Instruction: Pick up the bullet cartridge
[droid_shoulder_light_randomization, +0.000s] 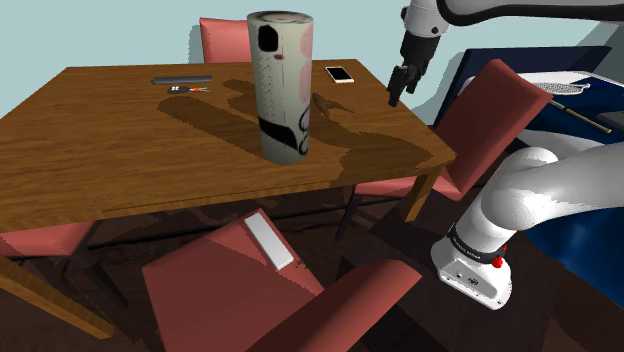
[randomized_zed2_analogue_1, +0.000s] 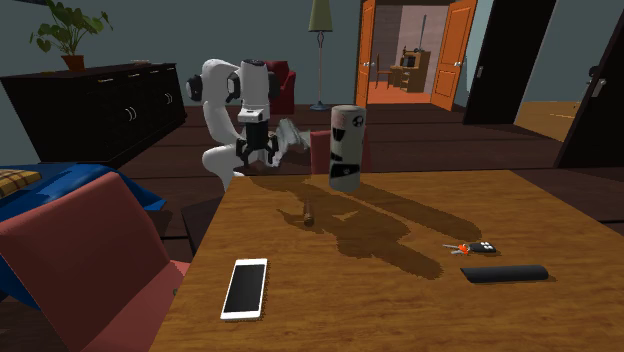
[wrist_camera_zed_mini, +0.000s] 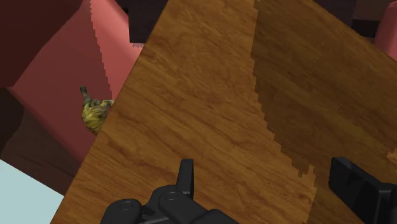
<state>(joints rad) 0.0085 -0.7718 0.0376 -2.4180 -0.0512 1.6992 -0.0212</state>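
Currently, the gripper (droid_shoulder_light_randomization: 396, 96) is held over the edge of the wooden table (droid_shoulder_light_randomization: 90, 150), its fingers spread with nothing between them. The bullet cartridge (randomized_zed2_analogue_1: 308, 212) is laid flat on the table near the tall cylinder (droid_shoulder_light_randomization: 281, 85), apart from the gripper.

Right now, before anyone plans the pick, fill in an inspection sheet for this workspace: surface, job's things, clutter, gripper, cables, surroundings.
Surface: wooden table, with shadows lying across it.
Job's things: small brown cartridge lying on the table, apart from the canister and not held.
Clutter: tall canister standing upright; phone; keys; dark bar; white slab on a chair seat.
Gripper: gripper open, above the table near its edge, holding nothing.
Cables: nothing seen.
Surroundings: red chairs, dark cabinet, potted plant, floor lamp, orange doors.
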